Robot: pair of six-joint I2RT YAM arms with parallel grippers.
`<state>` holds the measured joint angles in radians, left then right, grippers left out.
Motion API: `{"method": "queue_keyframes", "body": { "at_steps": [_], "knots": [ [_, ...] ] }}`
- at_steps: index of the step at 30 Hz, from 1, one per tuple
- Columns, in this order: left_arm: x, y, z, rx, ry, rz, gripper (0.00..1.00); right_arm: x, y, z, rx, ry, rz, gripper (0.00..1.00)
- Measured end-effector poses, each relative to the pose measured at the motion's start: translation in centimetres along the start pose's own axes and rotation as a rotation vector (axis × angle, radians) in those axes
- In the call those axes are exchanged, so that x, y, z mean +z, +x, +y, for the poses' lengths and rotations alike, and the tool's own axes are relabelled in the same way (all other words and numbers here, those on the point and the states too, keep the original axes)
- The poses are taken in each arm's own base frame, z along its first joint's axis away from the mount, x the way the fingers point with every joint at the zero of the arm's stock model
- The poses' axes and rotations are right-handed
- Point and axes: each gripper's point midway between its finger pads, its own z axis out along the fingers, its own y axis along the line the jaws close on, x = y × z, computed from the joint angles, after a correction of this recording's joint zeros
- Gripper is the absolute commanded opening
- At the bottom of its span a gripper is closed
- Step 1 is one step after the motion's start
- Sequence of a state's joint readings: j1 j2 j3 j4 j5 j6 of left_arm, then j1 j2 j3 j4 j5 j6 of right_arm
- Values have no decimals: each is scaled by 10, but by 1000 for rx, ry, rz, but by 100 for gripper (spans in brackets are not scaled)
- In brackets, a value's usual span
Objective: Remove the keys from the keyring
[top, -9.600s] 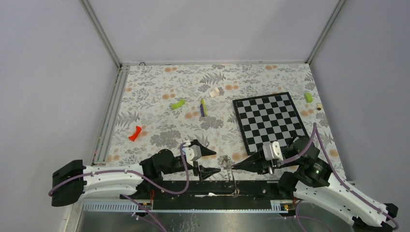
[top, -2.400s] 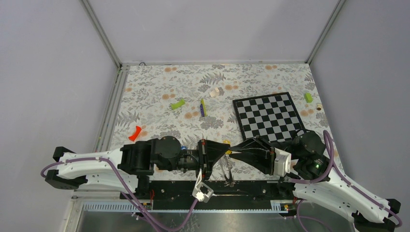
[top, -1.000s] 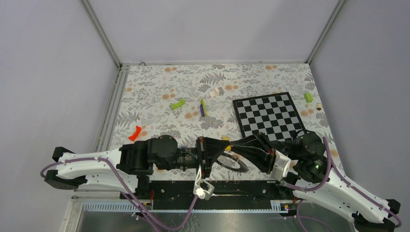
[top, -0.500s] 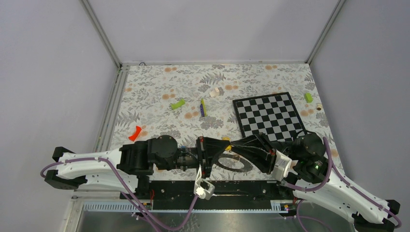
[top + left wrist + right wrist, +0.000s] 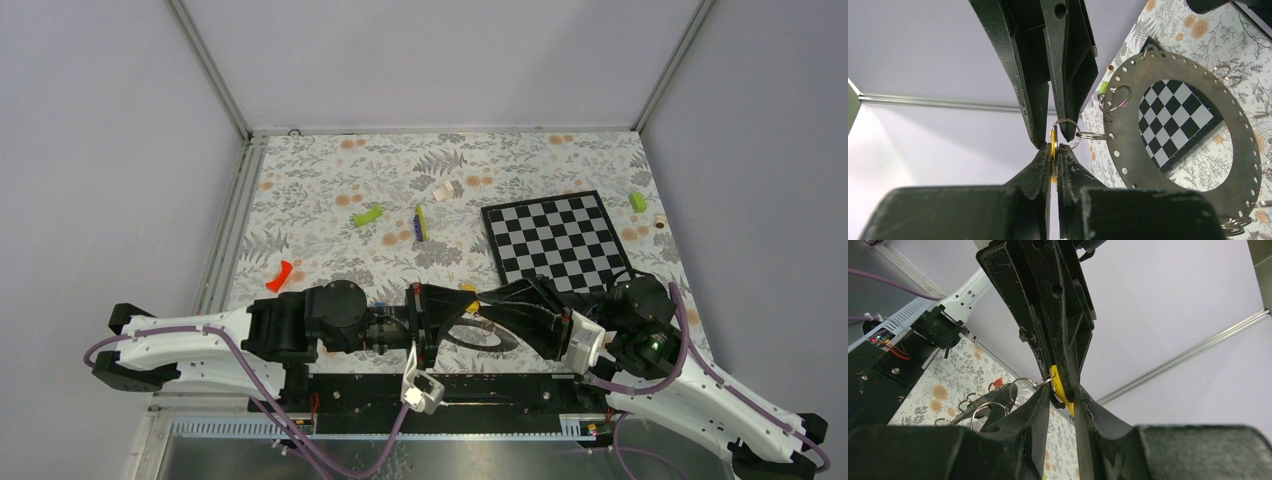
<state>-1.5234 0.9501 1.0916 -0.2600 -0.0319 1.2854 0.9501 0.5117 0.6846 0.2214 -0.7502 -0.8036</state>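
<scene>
both grippers meet tip to tip, the left gripper [image 5: 1054,165] pinching the yellow-tagged key [image 5: 1053,145] and the right gripper [image 5: 1062,392] part open around it, the keyring [image 5: 1128,150] hanging right of the fingers.

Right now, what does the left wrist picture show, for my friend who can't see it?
Two pairs of black jaws meet tip to tip, only the lower pair pinching a yellow key tag. A small split ring links it to a big grey keyring full of holes. Through that hoop you see a chessboard.
</scene>
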Motion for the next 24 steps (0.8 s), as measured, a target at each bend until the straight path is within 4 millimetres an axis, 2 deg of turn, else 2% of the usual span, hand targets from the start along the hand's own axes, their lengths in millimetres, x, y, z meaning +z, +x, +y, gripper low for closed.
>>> {"method": "queue_keyframes", "body": {
  "at_steps": [15,18,24],
  "knots": [
    [5,1,-1,-6,-6,3,1,-1,-2,0,4,7,-9,36],
    [6,1,-1,-10,-6,5,1,-2,-3,0,2,9,-11,33],
    [6,2,-1,-13,-9,11,1,-3,-4,1,0,10,-13,17]
  ]
}}
